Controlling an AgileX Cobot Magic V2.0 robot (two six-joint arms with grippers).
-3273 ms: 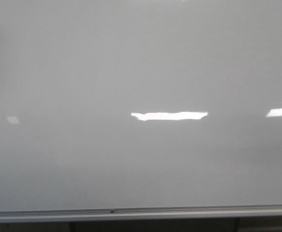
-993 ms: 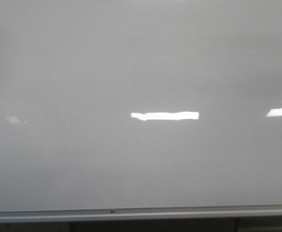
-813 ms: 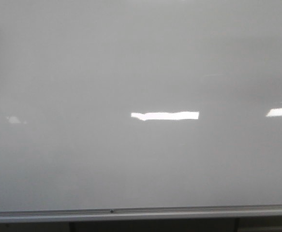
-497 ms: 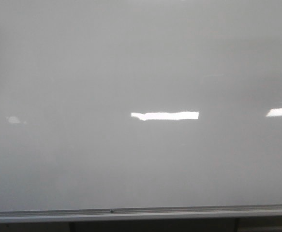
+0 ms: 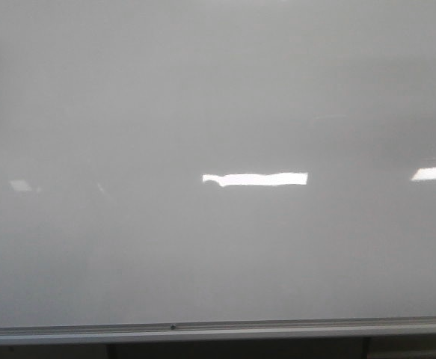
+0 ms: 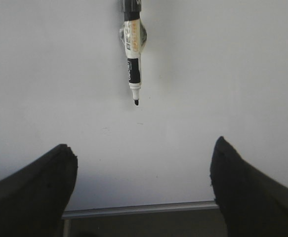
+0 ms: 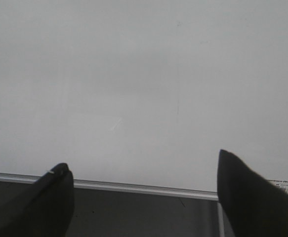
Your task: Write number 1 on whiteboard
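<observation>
Whiteboard (image 5: 218, 97) fills the front view, glossy and pale, with its silver rail (image 5: 218, 329) along the lower edge and bright light reflections (image 5: 255, 179) across the middle; I see no black stroke on it there, so the number 1 looks not yet written. In the left wrist view a black-and-white marker (image 6: 133, 59) sits on the board, uncapped, tip pointing toward the rail, possibly held by a magnet, though I can't be sure. The left gripper (image 6: 144, 182) is spread wide and empty, well short of the marker. The right gripper (image 7: 144, 197) is spread and empty too, near the rail. Picking up the marker and writing both remain.
</observation>
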